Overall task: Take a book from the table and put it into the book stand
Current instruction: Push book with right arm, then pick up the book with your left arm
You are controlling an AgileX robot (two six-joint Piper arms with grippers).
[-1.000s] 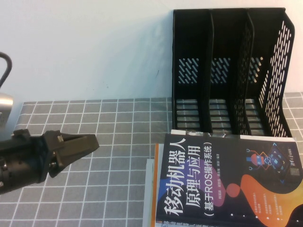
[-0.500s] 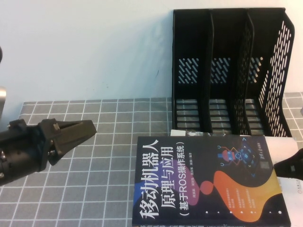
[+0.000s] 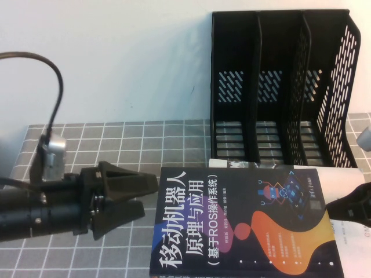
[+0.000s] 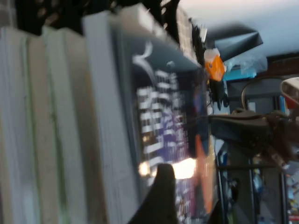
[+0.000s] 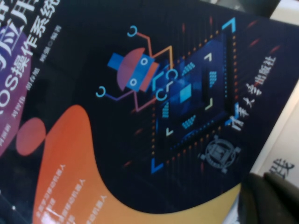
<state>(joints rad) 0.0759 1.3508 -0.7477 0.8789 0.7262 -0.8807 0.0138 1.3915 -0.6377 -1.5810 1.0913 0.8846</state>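
The book (image 3: 243,223), a dark navy paperback with a large white Chinese title, orange and purple blobs and a small robot graphic, lies cover-up near the front of the table (image 3: 116,145), on top of lighter volumes whose white edges show beneath it at its far edge and to its right; in the left wrist view its spine side and the pale page blocks of the stack under it (image 4: 56,116) stand close before the camera; the book stand (image 3: 284,87), a tall black rack with three upright compartments and slotted sides, stands just beyond the book at the back of the grey gridded cloth, against the pale wall, and all three compartments hold nothing; the left gripper (image 3: 148,197) reaches in from the left, well above the table, its two dark fingers (image 3: 133,184) spread apart with the tips just beside the book's left edge, one finger near the upper corner of that edge and the other lower, and nothing is clasped between them; the right gripper (image 3: 336,209) shows only as a dark tip at the right edge of the high view, touching or nearly touching the book's right edge, and whether its fingers are spread or closed cannot be told; the right wrist view looks down onto the cover's robot graphic.
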